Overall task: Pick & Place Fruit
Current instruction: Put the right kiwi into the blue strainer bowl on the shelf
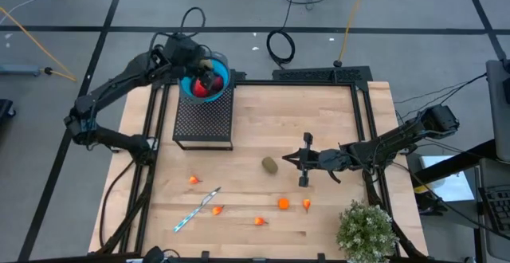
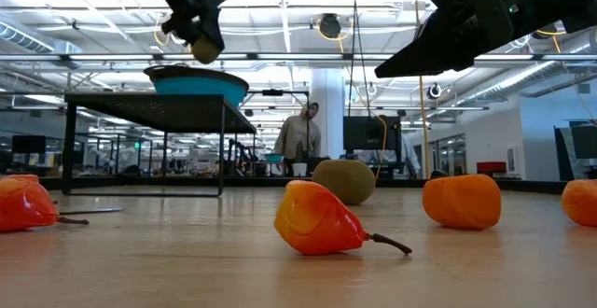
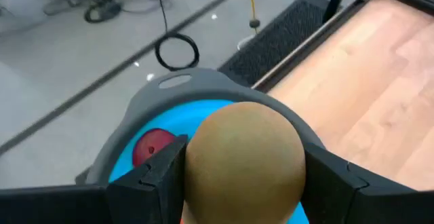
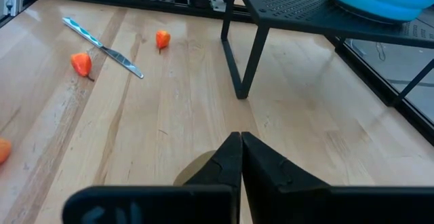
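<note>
My left gripper [image 3: 244, 173] hangs over the blue bowl [image 1: 221, 78] on the black mesh stand [image 1: 204, 119], shut on an olive-brown oval fruit [image 3: 244, 156]. Dark red fruit [image 1: 201, 89] lies in the bowl. My right gripper [image 1: 285, 160] is shut and hovers well above the table, just right of a second olive-brown oval [image 1: 270, 165], which lies on the wood. Several small orange pieces [image 1: 284, 203] lie along the near part of the table. My left gripper pinches the olive-brown oval across its middle [image 3: 203, 163], one finger [image 3: 159, 176] on each side. The fingers slant down from above. The fruit is lifted clear, hanging above the bowl's inside [image 3: 169, 125] in the low view too [image 2: 205, 49].
A thin silver-blue knife-like stick [image 1: 198, 209] lies near the front left among the orange bits. A bushy green plant [image 1: 366, 229] stands at the near right corner. Black frame rails [image 1: 368, 127] edge the table. A person [image 2: 303, 140] stands far behind the table.
</note>
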You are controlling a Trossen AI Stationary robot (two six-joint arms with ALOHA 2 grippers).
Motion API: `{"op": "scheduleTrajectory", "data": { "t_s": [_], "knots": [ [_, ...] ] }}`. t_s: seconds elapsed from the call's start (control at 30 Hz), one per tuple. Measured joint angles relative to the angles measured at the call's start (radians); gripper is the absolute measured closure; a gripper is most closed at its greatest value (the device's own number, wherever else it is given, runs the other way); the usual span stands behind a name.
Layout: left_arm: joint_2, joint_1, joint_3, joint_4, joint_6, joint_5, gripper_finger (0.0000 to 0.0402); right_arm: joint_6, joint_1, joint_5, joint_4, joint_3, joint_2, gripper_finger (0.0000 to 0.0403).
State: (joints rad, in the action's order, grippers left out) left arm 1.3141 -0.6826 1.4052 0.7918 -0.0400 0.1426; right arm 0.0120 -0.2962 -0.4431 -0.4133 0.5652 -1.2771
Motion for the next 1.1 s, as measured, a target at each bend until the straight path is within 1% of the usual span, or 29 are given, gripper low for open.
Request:
{"op": "scheduleTrajectory", "data": {
  "t_s": [0.1, 0.23, 0.3, 0.53, 0.7, 0.93, 1.1],
  "knots": [
    [0.034, -0.015, 0.024, 0.052, 0.007, -0.045, 0.0183, -0.001, 0.0, 0.0, 0.0, 0.0, 0.0, 0.0402],
    [0.076, -0.024, 0.048, 0.08, 0.012, -0.128, 0.0183, -0.001, 0.0, 0.0, 0.0, 0.0, 0.0, 0.0402],
    [0.094, -0.03, 0.048, 0.082, 0.012, -0.143, 0.0183, -0.001, 0.0, 0.0, 0.0, 0.0, 0.0, 0.0402],
    [0.14, -0.031, 0.048, 0.082, 0.011, -0.147, 0.0183, 0.001, 0.0, 0.0, 0.0, 0.0, 0.0, 0.0403],
    [0.146, -0.029, 0.048, 0.087, 0.004, -0.149, 0.0183, 0.001, 0.0, 0.0, 0.0, 0.0, 0.0, 0.0403],
    [0.147, -0.029, 0.048, 0.151, -0.013, -0.153, 0.0183, 0.001, 0.0, 0.0, 0.0, 0.0, 0.0, 0.0403],
    [0.147, -0.029, 0.048, 0.157, -0.02, -0.153, 0.0183, -0.007, 0.0, 0.0, 0.0, 0.0, 0.0, 0.0403]
  ]
}}
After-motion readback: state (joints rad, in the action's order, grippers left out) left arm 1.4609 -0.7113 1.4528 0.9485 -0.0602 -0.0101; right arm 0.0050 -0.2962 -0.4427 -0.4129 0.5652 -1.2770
